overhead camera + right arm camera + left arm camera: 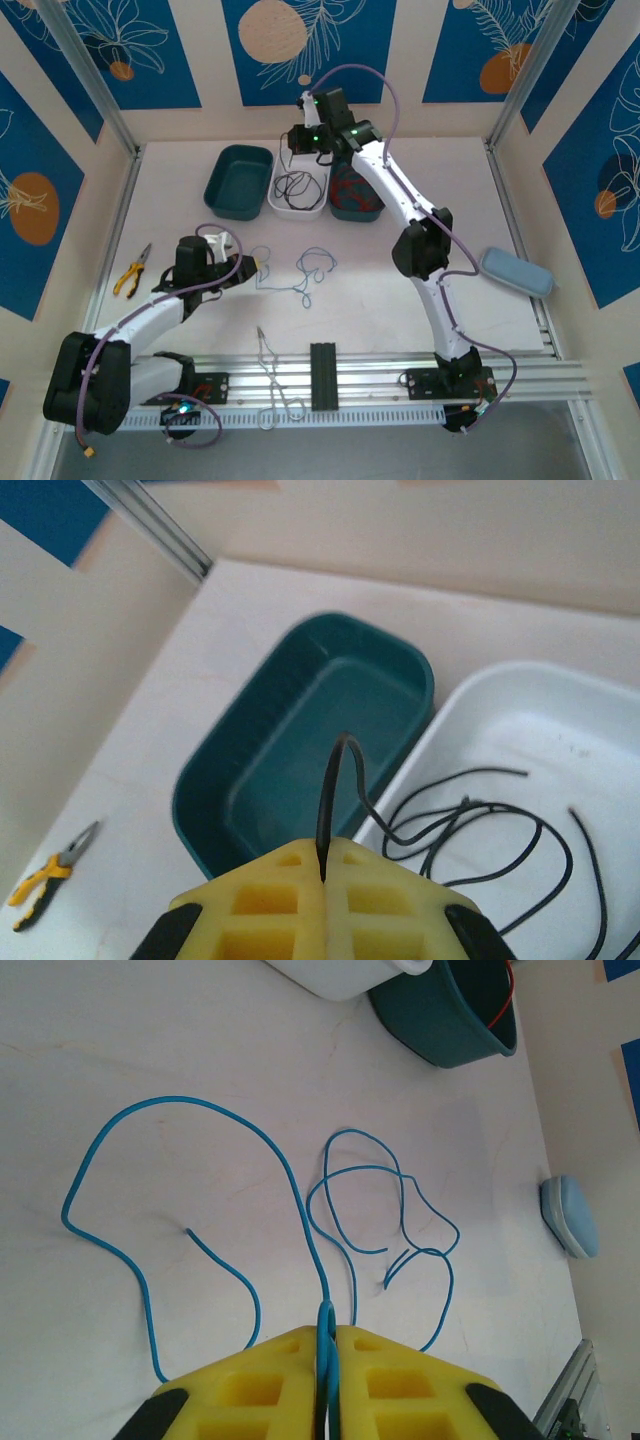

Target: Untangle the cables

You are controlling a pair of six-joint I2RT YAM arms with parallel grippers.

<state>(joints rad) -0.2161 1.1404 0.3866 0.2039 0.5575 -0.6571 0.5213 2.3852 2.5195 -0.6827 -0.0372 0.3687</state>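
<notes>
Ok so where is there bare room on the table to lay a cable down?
Bare table lies right of the right arm, beyond the pale blue case; another patch sits between the pliers and the empty teal tray. The middle is crowded with blue cable.

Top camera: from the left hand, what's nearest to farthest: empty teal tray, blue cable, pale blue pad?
1. Blue cable: pinched in the left hand.
2. Empty teal tray: just beyond, at the back.
3. Pale blue pad: far right edge.
</notes>
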